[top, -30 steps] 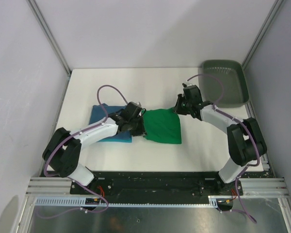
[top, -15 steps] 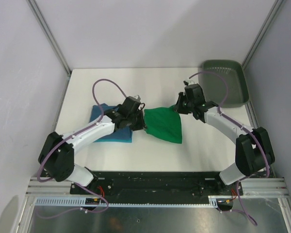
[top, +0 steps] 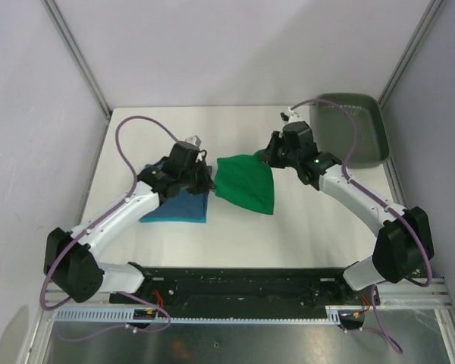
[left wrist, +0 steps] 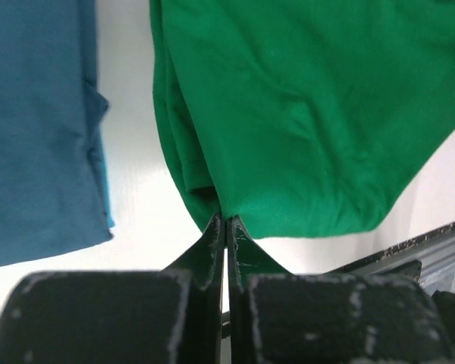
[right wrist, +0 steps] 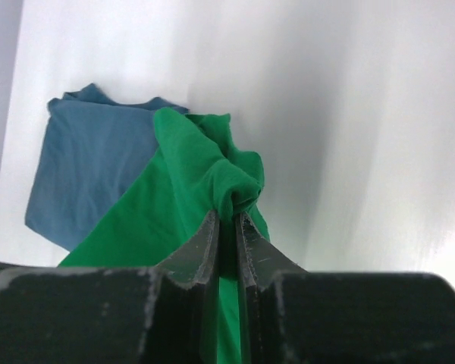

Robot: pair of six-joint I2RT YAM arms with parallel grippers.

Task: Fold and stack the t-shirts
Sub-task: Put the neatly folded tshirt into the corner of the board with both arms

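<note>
I find the teal shirt (top: 173,206) folded flat towards the table's (top: 235,129) left edge, and the folded green shirt (top: 246,183) held just beside it, my left gripper (left wrist: 226,221) and right gripper (right wrist: 227,216) each clamped on a corner, so stacking is not yet done.

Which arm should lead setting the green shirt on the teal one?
Left, probably: the left hand, shut on the green shirt at its edge, sits right beside the teal shirt. The right hand pinches the opposite corner, farther away.
</note>
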